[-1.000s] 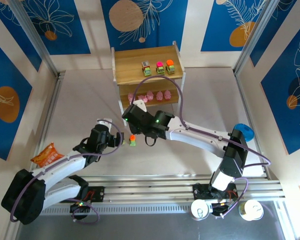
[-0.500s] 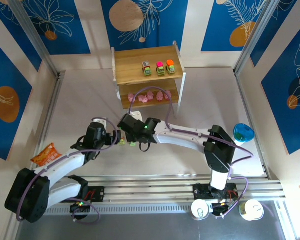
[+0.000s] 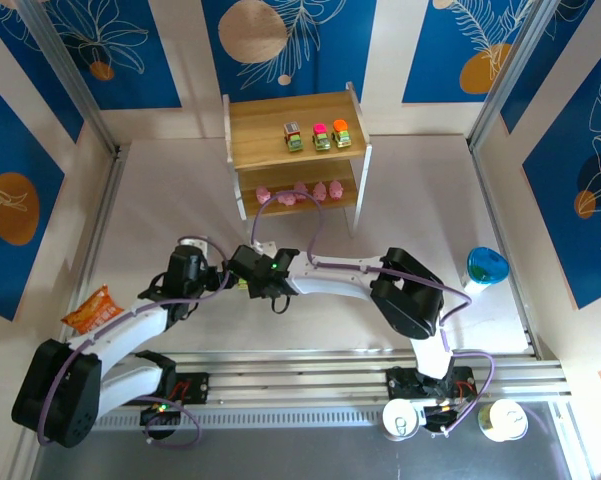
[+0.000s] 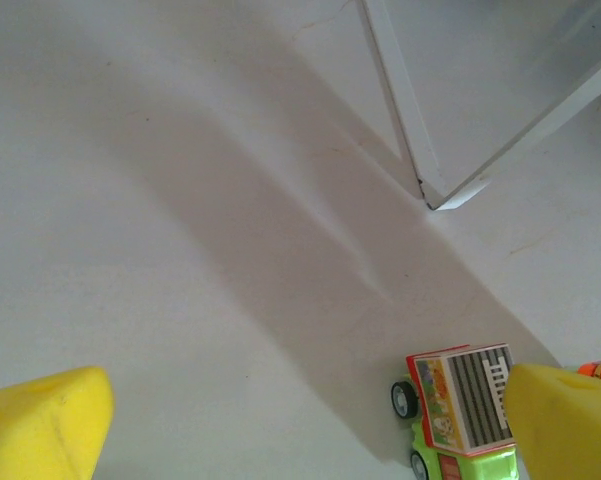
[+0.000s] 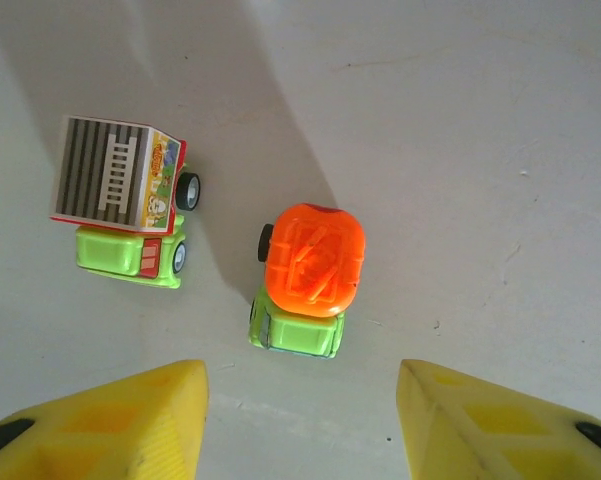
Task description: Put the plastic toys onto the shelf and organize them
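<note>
Light wood and white side supports make up the shelf (image 3: 280,115), the largest thing on the pale table (image 3: 160,200), and it is set well beyond both pairs of jaws. Its 2 tiers are sorted by kind. 3 trucks (image 3: 320,135) are lined up on the top board and 5 pink pigs (image 3: 300,192) are kept together on the lower one, so 2 trucks are judged to be left for the top row.

Both arms are bent inward over the near middle of the table, where those 2 trucks lie. The right gripper (image 5: 300,400) is held above them with its jaws spread and nothing pinched. The orange-topped truck (image 5: 308,270) is seen just ahead of the gap, centred between the 2 yellow fingers (image 5: 120,420) and touched by neither. This is read as a line-up for a pick.

The left gripper (image 4: 300,430) is held low with its jaws spread fully and empty. The grey-topped truck (image 4: 458,405) is found just inside 1 of its fingers, partly hidden behind it. The same truck lies outside the right jaws, off to the side of their gap. With each truck faced by 1 gripper, the work is judged to be shared, though the 2 grippers are close and a knock is possible.
</note>
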`<act>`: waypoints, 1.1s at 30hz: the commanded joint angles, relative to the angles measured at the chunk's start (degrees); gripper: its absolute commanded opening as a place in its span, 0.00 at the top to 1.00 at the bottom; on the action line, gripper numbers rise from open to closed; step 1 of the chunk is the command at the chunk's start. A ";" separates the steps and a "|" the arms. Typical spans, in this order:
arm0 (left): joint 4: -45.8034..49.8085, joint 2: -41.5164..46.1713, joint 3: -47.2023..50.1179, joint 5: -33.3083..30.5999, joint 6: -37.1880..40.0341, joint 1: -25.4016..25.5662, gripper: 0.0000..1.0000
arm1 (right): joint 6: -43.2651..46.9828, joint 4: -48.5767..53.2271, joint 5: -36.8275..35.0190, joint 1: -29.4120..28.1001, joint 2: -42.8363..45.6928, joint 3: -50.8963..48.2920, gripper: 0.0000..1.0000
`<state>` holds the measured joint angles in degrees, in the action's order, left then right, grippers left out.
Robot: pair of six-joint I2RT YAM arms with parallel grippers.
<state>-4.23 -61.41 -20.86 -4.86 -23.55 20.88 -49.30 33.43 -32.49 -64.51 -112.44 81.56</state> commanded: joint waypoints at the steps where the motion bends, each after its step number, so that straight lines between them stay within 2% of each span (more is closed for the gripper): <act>1: -1.22 1.39 0.82 0.73 -0.61 -0.75 0.00 | -2.19 -1.40 0.49 -0.26 -1.07 -0.11 0.47; 22: -1.48 2.74 1.92 1.02 -1.61 -2.17 0.00 | -2.39 -5.31 -0.39 0.02 -5.30 -1.32 0.49; 33: -1.79 2.26 1.79 1.71 -1.51 -2.34 0.00 | -3.08 -7.11 -0.98 0.13 -5.86 -2.52 0.56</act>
<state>-4.47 -59.05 -19.51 -4.43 -24.60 19.29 -50.78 27.05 -32.69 -64.49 -117.97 80.07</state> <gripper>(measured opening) 0.997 0.436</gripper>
